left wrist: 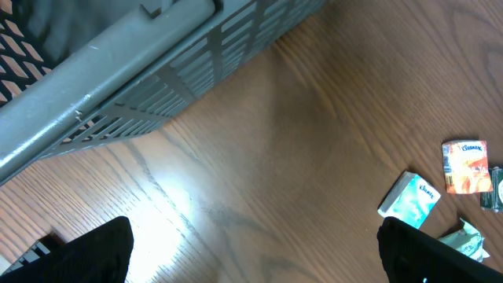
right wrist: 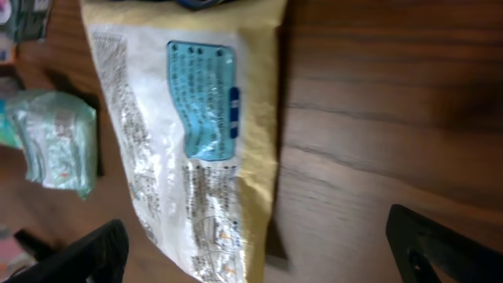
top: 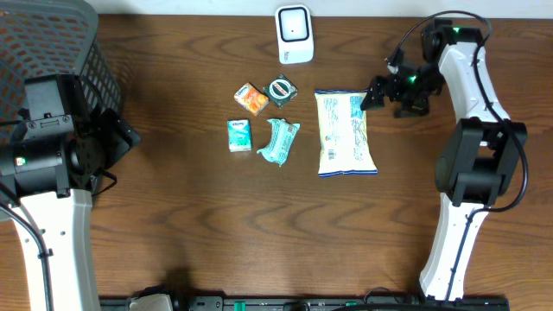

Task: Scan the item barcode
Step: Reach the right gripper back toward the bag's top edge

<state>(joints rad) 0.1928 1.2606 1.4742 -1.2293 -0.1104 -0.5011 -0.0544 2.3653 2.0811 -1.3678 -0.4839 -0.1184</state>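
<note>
A large white and gold snack bag (top: 344,132) lies flat right of the table's middle, with its blue label (right wrist: 203,98) facing up. My right gripper (top: 377,92) hovers open by the bag's top right corner. In the right wrist view the gripper (right wrist: 259,253) straddles the bag's (right wrist: 181,157) gold edge without touching it. The white barcode scanner (top: 294,34) stands at the back edge. My left gripper (top: 123,136) is open over bare wood at the far left, next to the basket, and holds nothing (left wrist: 255,259).
Left of the bag lie an orange pack (top: 251,98), a square dark green pack (top: 282,90), a teal tissue pack (top: 239,136) and a crumpled teal pack (top: 278,141). A grey mesh basket (top: 52,43) fills the back left corner.
</note>
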